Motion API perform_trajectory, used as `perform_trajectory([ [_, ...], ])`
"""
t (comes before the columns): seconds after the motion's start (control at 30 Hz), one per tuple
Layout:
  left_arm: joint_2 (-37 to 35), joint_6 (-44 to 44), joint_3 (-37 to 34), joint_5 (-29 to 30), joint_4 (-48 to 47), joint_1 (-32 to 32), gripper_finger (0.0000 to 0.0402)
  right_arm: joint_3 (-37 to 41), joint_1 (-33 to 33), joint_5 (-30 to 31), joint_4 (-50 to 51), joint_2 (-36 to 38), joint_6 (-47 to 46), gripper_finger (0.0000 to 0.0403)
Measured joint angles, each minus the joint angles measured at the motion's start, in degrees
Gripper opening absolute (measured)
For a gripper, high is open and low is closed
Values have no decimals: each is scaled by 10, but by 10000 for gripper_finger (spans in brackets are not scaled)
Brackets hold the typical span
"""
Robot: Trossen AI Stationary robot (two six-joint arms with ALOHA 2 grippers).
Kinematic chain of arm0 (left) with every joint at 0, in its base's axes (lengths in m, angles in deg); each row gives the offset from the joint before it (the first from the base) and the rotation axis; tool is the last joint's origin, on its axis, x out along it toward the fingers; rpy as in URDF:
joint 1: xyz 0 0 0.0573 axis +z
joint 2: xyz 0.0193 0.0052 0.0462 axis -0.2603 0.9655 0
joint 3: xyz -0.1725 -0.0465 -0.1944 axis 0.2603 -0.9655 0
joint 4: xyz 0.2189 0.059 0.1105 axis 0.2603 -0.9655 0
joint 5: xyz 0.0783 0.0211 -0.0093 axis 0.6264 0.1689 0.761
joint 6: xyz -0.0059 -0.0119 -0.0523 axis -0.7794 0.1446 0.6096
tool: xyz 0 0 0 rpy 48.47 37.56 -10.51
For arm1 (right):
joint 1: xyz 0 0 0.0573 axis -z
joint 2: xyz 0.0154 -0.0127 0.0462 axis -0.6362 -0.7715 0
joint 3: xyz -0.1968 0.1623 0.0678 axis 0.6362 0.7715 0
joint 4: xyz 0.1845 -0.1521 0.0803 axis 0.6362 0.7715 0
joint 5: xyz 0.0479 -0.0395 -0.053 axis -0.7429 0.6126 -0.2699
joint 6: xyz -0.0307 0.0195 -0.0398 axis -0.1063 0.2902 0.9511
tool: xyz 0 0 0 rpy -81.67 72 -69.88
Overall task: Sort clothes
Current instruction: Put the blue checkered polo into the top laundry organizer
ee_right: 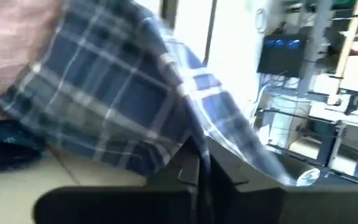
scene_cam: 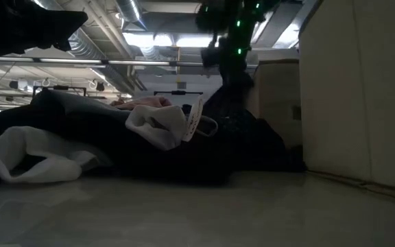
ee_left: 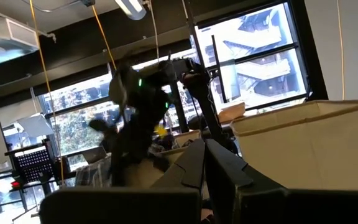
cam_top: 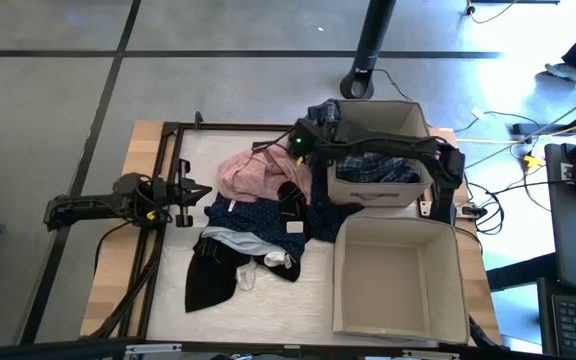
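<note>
The clothes lie heaped mid-table: a pink piece (cam_top: 258,172), a dark navy piece (cam_top: 258,215), black pieces (cam_top: 208,280) and small white socks (cam_top: 273,260). The blue-white plaid shirt (cam_top: 373,170) lies mostly inside the far cardboard box (cam_top: 388,115), under my right arm. My right gripper (cam_top: 303,145) is at that box's left far corner, above the heap, and is shut on the plaid shirt (ee_right: 117,93). My left gripper (cam_top: 200,193) is shut and empty, level at the left of the heap, short of the navy piece. My right gripper pinches the plaid shirt between its two fingers at a fold or edge of the cloth (ee_right: 188,140); one layer or several, I cannot tell. The cloth spreads away from the fingertips in a slack drape, toward the pink piece (ee_right: 11,43) and the navy piece (ee_right: 5,152).
A second cardboard box (cam_top: 398,325) stands open at the near right, next to the far box. A dark frame (cam_top: 173,130) runs along the table's far and left sides. In the low view a white piece (scene_cam: 40,154) and a tag (scene_cam: 194,120) lie at the heap's front.
</note>
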Motion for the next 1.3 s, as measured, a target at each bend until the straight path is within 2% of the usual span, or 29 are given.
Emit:
perform_trajectory([
  [0.1, 0, -4, 0, 0, 0, 0, 5, -29, -7, 15, 10, 25, 2, 24],
  [0.23, 0, -4, 0, 0, 0, 0, 5, -78, -18, 45, 31, 67, 15, 6],
  [0.5, 0, -2, 0, 0, 0, 0, 5, -193, -26, 119, 141, 150, 19, 10],
  [0.7, 0, -2, 0, 0, 0, 0, 5, -222, -22, 139, 224, 218, -35, 6],
  [0.83, 0, -2, 0, 0, 0, 0, 5, -221, -14, 131, 325, 241, -125, 11],
  [0.93, 0, -2, 0, 0, 0, 0, 5, -208, -2, 130, 402, 245, -196, 10],
  [1.13, 0, -2, 0, 0, 0, 0, 5, -94, 6, 105, 362, 258, -226, 12],
  [1.3, 0, -2, 0, 0, 0, 0, 5, 26, 46, 98, 332, 254, -229, 14],
])
